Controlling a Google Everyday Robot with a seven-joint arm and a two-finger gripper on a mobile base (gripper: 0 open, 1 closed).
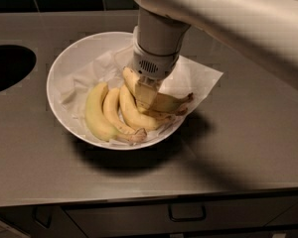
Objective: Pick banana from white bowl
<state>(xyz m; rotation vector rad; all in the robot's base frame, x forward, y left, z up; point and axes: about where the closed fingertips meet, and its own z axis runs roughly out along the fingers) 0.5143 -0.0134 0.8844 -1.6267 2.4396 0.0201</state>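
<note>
The white bowl (64, 68) sits on the grey counter, lined with crumpled white paper and holding several bananas. The banana (171, 102) is the rightmost one: pale yellow and curved, with its dark stem pointing right over the rim. My gripper (148, 90) reaches straight down into the bowl from the thick white arm and is closing around the middle of this banana, which still rests on the others. A fatter greenish-yellow banana (95, 114) and two shorter yellow ones (113, 110) lie to its left.
The paper liner (201, 76) hangs over the bowl's right rim onto the counter. A dark round opening (7, 66) is set into the counter at far left. The counter's front edge and drawer handles (186, 212) are below.
</note>
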